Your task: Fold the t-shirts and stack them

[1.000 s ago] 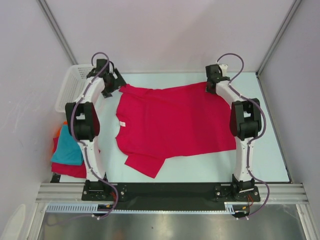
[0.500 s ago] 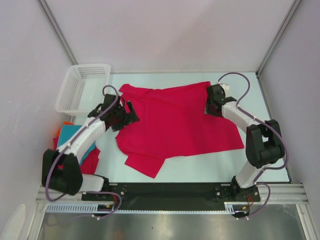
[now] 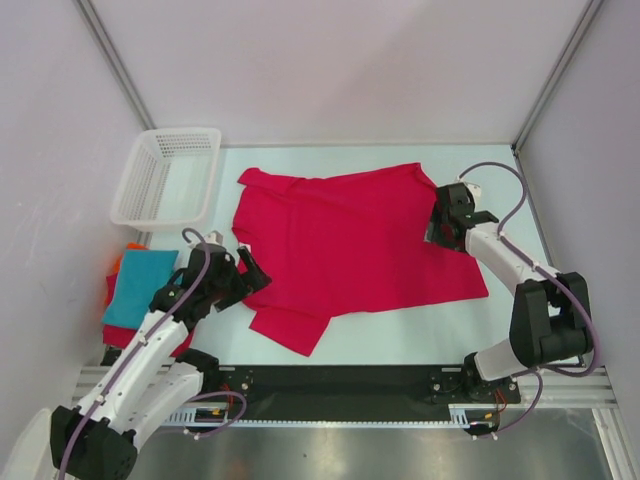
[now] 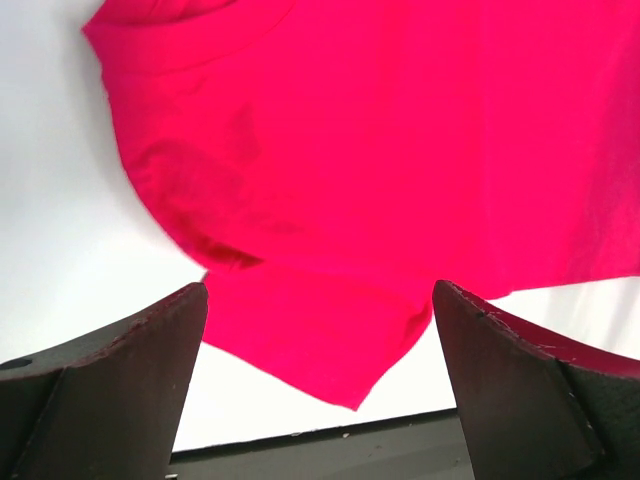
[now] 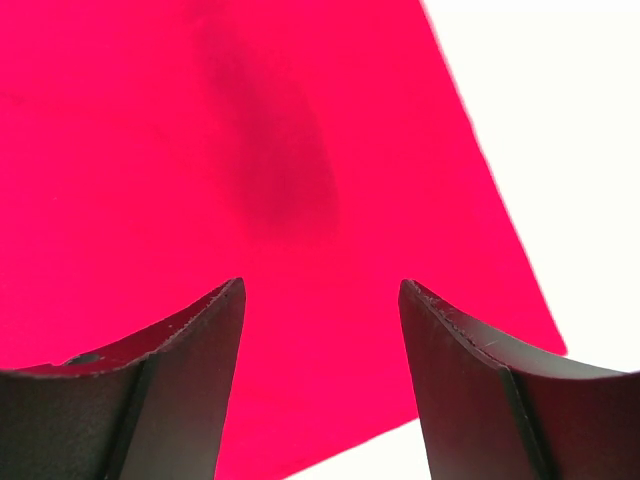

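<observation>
A large crimson-red t-shirt [image 3: 350, 245] lies spread on the white table, collar to the left, one sleeve [image 3: 292, 328] pointing to the near edge. My left gripper [image 3: 248, 275] is open and empty, just left of the shirt near that sleeve; the left wrist view shows the sleeve [image 4: 320, 335] between its jaws. My right gripper [image 3: 440, 228] is open and empty above the shirt's right hem; the right wrist view shows red cloth [image 5: 250, 180] below it. A folded pile sits at the left edge: a teal shirt [image 3: 140, 285] on top, a red one [image 3: 135, 338] and an orange one [image 3: 118, 262] beneath.
A white plastic mesh basket [image 3: 165, 175] stands at the back left. Grey walls close in the back and sides. A black rail [image 3: 330, 378] runs along the table's near edge by the arm bases.
Both arms have pulled back from the shirt's far corners toward the near side. The left gripper came down to the near sleeve, the right one to the right hem. The shirt lies as before.
</observation>
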You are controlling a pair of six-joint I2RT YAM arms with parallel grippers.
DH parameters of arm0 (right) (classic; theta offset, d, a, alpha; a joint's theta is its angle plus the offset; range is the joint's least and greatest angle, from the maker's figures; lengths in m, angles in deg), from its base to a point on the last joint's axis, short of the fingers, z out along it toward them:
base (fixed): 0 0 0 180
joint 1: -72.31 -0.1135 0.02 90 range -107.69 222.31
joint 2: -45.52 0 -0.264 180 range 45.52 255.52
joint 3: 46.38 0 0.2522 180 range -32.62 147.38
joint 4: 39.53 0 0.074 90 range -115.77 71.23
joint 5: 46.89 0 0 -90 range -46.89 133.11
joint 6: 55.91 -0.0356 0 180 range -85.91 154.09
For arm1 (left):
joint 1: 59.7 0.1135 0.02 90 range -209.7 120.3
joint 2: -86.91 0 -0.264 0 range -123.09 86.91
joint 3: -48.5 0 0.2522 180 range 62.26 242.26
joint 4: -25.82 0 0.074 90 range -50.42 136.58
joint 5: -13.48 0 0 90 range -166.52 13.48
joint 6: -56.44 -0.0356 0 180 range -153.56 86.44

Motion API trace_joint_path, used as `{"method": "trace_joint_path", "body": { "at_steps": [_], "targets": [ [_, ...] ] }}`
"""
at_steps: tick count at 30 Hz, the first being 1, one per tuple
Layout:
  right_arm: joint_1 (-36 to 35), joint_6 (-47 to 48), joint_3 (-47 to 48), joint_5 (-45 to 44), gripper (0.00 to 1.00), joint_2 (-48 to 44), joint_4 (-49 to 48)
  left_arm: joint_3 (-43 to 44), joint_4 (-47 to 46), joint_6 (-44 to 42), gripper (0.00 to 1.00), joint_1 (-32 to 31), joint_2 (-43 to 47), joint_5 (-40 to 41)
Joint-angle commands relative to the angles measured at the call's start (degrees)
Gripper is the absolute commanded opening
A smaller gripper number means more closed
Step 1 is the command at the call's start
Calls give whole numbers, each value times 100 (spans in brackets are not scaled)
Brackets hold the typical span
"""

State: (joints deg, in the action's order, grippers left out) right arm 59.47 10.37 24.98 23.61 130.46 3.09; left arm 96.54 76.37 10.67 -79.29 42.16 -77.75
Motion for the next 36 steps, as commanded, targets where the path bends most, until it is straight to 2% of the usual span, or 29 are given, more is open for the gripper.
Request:
{"method": "trace_joint_path", "body": {
  "at_steps": [1, 5, 13, 17, 21, 27, 33, 36],
  "targets": [
    [203, 0, -91, 87, 69, -416, 84, -220, 100, 270, 99, -71, -50, 106],
    [300, -36, -56, 175, 69, -575, 146, -396, -111, 367, 100, -220, -455, -26],
    [212, -211, 427, 430, 68, -426, 225, -115, -445, 657, 99, -1011, -973, 61],
    [142, -238, 392, 422, 68, -461, 251, -342, -682, 798, 100, -1318, -1325, 115],
    [176, -141, 348, 360, 68, -645, 330, -615, -770, 973, 100, -1582, -1203, 115],
    [212, -9, 436, 342, 68, -778, 427, -1116, -709, 1202, 99, -1635, -659, 238],
    [194, -71, 488, 474, 68, -778, 436, -1328, -604, 1281, 87, -1644, -438, 246],
    [185, -71, 524, 483, 68, -830, 480, -1372, -586, 1342, 76, -1644, -429, 246]
  ]
}}
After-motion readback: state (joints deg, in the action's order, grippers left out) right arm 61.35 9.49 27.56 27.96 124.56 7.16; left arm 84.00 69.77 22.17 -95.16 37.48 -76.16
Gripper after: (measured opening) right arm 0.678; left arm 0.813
